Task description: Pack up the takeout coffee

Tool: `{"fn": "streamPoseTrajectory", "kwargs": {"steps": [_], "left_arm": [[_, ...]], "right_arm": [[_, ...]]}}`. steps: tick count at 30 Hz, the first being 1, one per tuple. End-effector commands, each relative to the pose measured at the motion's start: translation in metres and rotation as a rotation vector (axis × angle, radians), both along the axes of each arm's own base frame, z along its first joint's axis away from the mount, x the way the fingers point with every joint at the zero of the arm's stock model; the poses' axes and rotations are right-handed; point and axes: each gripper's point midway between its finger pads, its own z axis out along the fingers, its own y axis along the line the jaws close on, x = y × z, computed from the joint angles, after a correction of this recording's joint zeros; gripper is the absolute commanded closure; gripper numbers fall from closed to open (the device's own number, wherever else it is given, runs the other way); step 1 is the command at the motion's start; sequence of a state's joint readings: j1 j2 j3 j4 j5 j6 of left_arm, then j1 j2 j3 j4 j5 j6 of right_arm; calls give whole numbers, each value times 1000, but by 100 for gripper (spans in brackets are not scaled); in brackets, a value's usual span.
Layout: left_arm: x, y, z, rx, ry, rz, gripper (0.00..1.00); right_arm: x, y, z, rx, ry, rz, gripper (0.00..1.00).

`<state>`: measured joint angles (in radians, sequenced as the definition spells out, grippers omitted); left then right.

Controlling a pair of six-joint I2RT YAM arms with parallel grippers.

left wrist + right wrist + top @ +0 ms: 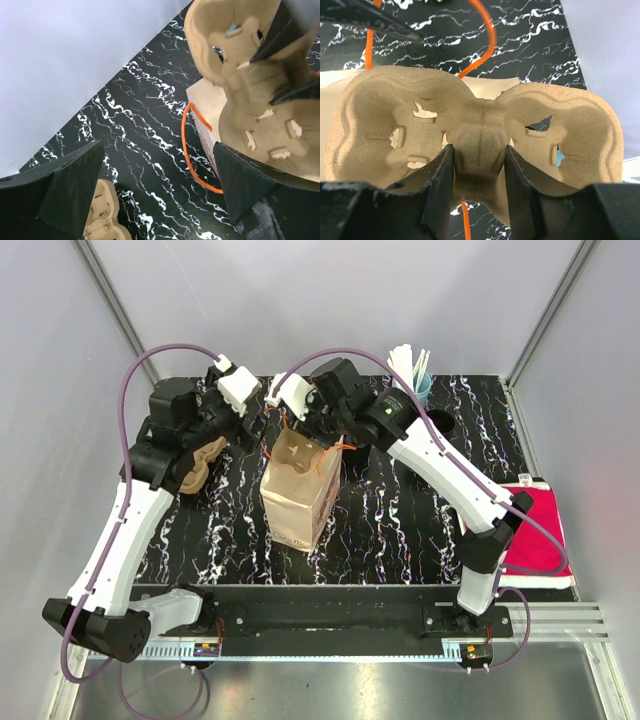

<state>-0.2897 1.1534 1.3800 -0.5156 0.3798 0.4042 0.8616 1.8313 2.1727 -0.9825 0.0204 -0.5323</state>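
Top view: paper bag (pixel 298 502) stands upright mid-table (pixel 400 510), mouth open, orange handles (pixel 343 446) splayed. R gripper (pixel 303 435) holds a pulp cup carrier (pixel 296 452) right over the bag mouth, not yet sunk inside as far as I can tell. 2nd carrier (pixel 200 466) lies on the table under the L arm (pixel 130 510), apart from the bag. Blue cup (pixel 418 385) w/ white bits stands at the far edge. Red cloth (pixel 535 530) at the R side.

L wrist view: L gripper (pixel 159 150) gapes wide w/ nothing btw its fingers. Table and one of the orange handles show beyond. Carrier fills the upper R, above the bag's corner.

R wrist view: R fingers (pixel 440 185) are pinched on the carrier's centre rib, a firm hold. Both cup wells are empty. Bag edge and a handle show behind.

Progress, my read: early-to-mid. Bag is up and open and the carrier is at the mouth. Left to do: lower the carrier in, let go, then the cups. I can't pick out any coffee cup for sure.
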Motion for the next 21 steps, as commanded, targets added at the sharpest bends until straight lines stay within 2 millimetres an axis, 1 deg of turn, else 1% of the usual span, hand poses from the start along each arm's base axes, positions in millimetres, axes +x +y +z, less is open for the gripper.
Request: {"fn": "streamPoseTrajectory", "kwargs": {"steps": [1,2,5,6,8,9,11,12,15,16,19,21], "left_arm": [[4,-8,24,-50,-61,-34,1],[5,-8,22,-49,-59,-33,1],[9,-7,17,-46,-45,-17,9],[10,-6,15,-45,-38,-9,15],[12,-5,11,-43,-27,3,23],[14,-5,7,-40,-18,10,30],[15,-4,3,-37,-10,16,36],[16,-4,3,-37,-10,18,43],[18,-4,-1,-43,1,27,51],[18,-4,-2,-46,5,29,56],[21,-2,-4,-52,7,45,64],[23,-1,-6,-55,9,59,66]], "right_arm": [[-11,1,20,18,-68,15,64],[-12,2,18,14,-68,18,64],[-16,6,11,2,-59,27,64],[-16,7,11,2,-59,28,64],[-18,9,8,-2,-55,32,64],[-19,9,8,-2,-52,34,64],[-23,11,7,-4,-51,38,64],[-24,11,5,-11,-49,39,64],[-30,13,3,-20,-51,46,64],[-31,12,3,-22,-51,48,64],[-38,13,3,-26,-50,57,64],[-42,14,1,-29,-45,65,64]]}}
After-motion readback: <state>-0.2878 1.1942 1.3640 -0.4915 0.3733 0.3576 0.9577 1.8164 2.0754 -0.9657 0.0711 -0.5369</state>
